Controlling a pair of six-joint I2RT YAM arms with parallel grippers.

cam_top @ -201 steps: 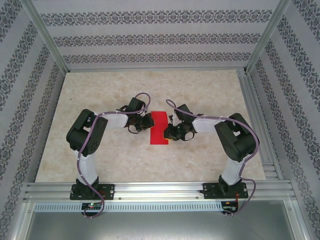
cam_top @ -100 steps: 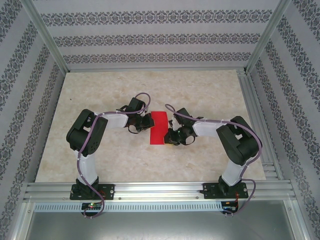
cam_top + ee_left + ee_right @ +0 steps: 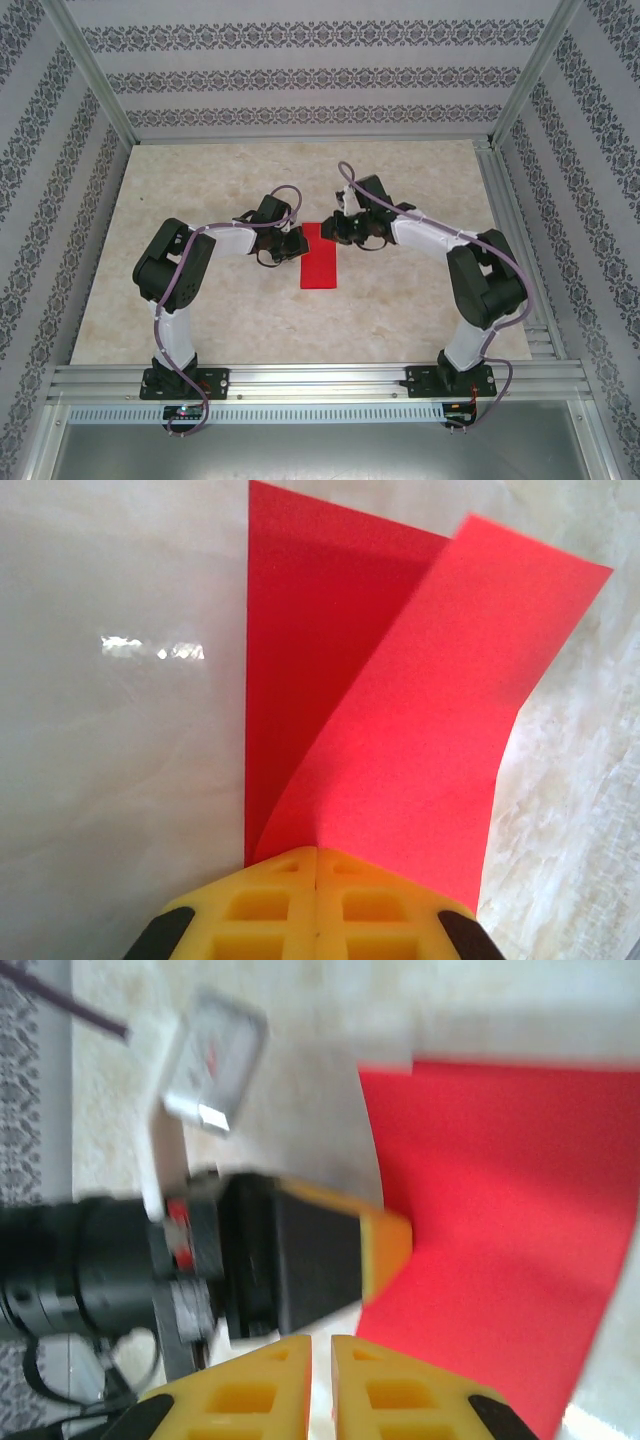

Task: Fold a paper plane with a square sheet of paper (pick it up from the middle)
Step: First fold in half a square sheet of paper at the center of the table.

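The square sheet of paper (image 3: 320,262) lies folded into a narrow red rectangle at the table's middle. My left gripper (image 3: 298,246) sits at its left edge. In the left wrist view its yellow fingertips (image 3: 316,852) are shut together on the paper's near edge, and the upper flap (image 3: 420,710) curls up away from the darker lower layer. My right gripper (image 3: 337,229) hovers at the sheet's far end. Its fingers (image 3: 321,1342) are nearly shut with a thin slit and nothing between them, over bare table beside the red paper (image 3: 500,1190) and close to the left gripper's finger (image 3: 385,1245).
The marble-patterned table (image 3: 200,310) stretches out to both sides of the arms. Patterned walls and an aluminium frame (image 3: 505,200) close it in. Both forearms angle inward toward the sheet, and the right wrist's cable (image 3: 345,178) loops above it.
My right gripper has swung from the sheet's near right corner up to its far end. The left gripper and the paper have stayed in place.
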